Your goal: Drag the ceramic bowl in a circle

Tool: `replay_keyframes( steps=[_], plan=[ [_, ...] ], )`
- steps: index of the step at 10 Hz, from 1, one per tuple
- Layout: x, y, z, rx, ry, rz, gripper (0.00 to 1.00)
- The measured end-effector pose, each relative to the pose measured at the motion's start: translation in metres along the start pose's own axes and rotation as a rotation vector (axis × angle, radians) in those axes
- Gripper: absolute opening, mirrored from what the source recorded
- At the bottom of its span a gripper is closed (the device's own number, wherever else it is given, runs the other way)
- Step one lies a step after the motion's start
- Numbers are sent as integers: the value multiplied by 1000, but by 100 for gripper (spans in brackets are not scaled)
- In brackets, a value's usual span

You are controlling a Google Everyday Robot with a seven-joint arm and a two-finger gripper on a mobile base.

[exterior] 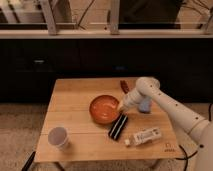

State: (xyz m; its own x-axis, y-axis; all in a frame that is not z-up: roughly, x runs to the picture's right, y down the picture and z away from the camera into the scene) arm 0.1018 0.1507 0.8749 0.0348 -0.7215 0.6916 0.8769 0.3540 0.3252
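The ceramic bowl (105,109), orange-red and glossy, is seen near the middle of the wooden table (75,100), slightly toward its right half. The gripper (121,104) is placed at the bowl's right rim, reached in from the right by the white arm (165,105). Just off the bowl's lower right edge a black rectangular object (118,127) is laid, close enough that contact cannot be ruled out. A white bottle (144,136) is lying on its side a little further toward the front right corner, a blue object (145,104) is partly hidden behind the arm, and a small dark red item (124,86) is set near the back edge. A whitish cup (58,137) is stood well apart at the front left. If the circle is swept toward the front right, the black object is likely to be pushed into the bottle. On a glossy rim the hold could also be lost, leaving the bowl behind.
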Motion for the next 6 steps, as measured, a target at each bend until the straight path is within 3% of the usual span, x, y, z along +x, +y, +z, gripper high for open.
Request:
replay_keyframes(
  steps=[3,6],
  plan=[
    [-24,-13,3,1,-80,-119,0],
    [-32,-55,24,24,-146,-235,0]
  ],
)
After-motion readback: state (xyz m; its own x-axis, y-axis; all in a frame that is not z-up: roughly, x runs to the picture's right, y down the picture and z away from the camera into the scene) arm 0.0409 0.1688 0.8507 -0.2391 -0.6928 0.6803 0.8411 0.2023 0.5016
